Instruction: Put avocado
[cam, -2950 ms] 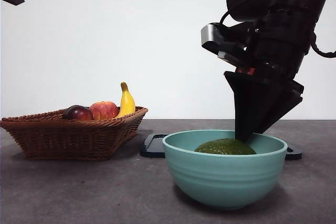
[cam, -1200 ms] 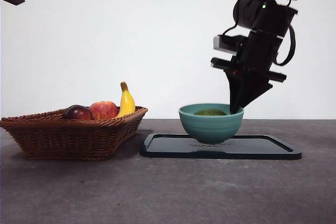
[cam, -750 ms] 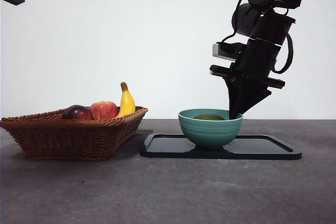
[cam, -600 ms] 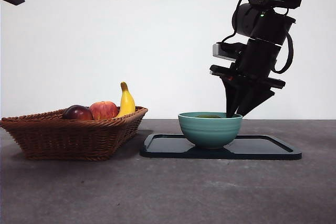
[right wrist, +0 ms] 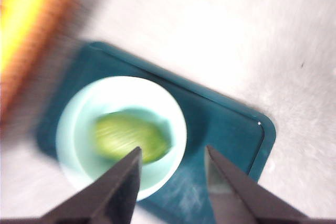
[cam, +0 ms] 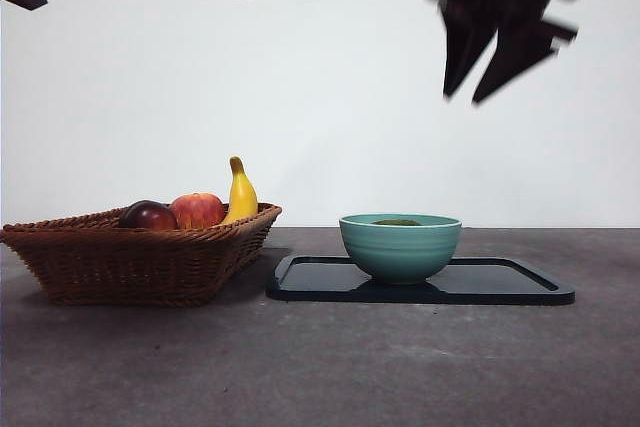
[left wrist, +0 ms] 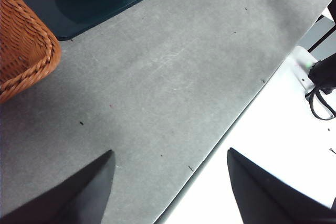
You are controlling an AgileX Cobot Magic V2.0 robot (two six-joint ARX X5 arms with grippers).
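**Avocado in the bowl, right gripper open above it**

Only a thin green sliver of the dark green oval avocado [cam: 397,222] is shown above the rim in the front view, whereas its whole upper face [right wrist: 131,137] is seen lying inside the bowl in the right wrist view, pale and blurred there. The teal ceramic bowl [cam: 400,245] is set on the left half of the flat black rectangular tray [cam: 500,287], which lies on the grey table surface [cam: 320,367]. The brown woven wicker basket [cam: 130,257] is placed to the tray's left, just beside it.

The right gripper [cam: 497,69] is held high above the bowl, blurred, with its two jaws pointing down and spread apart, nothing between them. The left gripper [left wrist: 170,182] is held over the table's near edge, well apart from the bowl, its jaws wide apart and empty.

The avocado's skin appears dull green; finer texture cannot be made out.
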